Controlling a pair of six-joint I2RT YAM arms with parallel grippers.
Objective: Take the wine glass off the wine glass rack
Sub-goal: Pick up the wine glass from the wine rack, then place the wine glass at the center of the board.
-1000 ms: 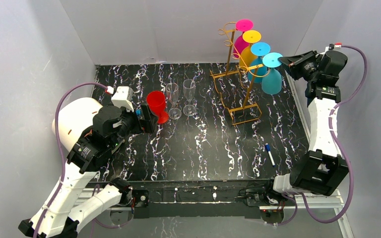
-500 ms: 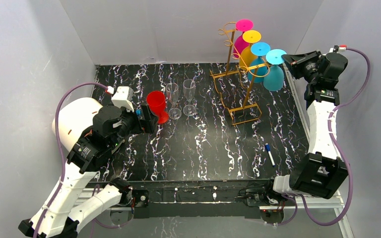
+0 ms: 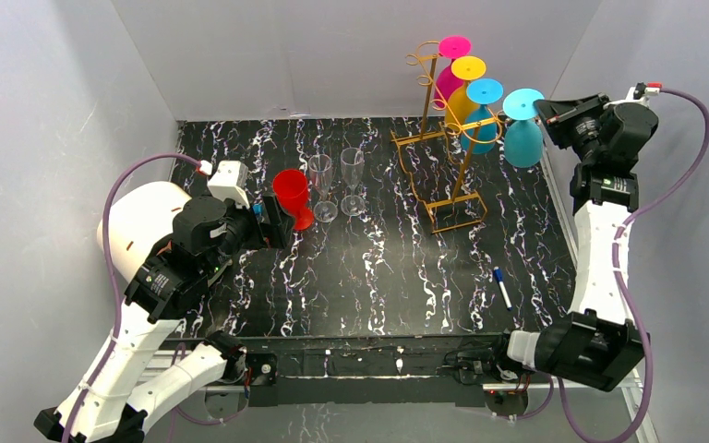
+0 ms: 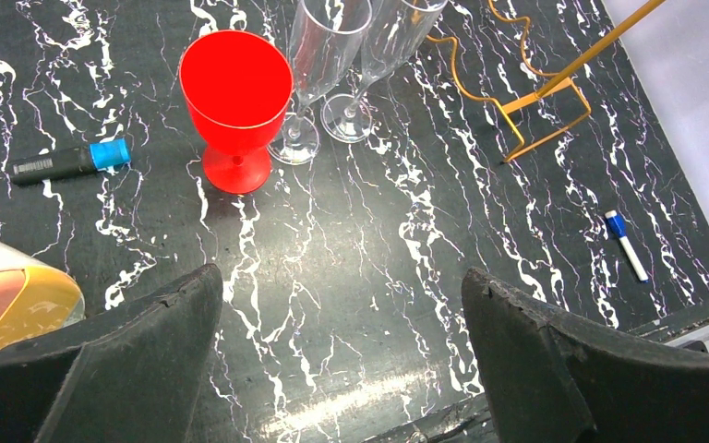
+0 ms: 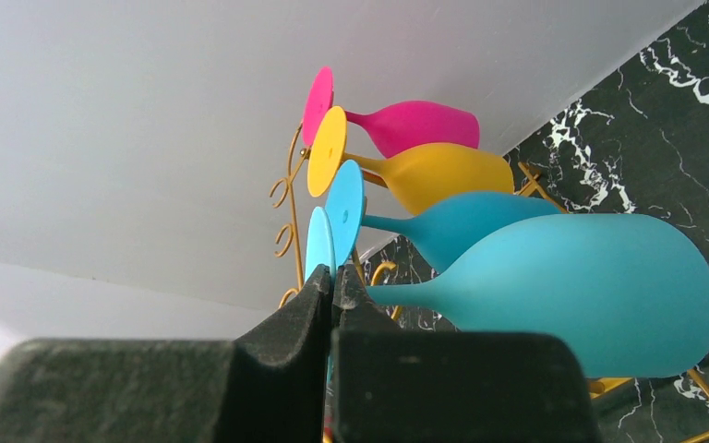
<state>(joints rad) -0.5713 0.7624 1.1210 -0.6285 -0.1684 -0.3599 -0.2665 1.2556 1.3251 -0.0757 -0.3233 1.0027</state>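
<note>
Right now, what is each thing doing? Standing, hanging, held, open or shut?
wine glass rack: upright, three glasses hanging upside down.
light blue wine glass: upside down, held clear of it.
red cup: standing upright.
clear flutes: standing upright.
right gripper: shut on the glass.
left gripper: open, empty.

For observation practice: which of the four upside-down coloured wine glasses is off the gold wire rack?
The light turquoise glass in the right gripper; the pink, yellow and blue ones hang on the gold rack.
</note>
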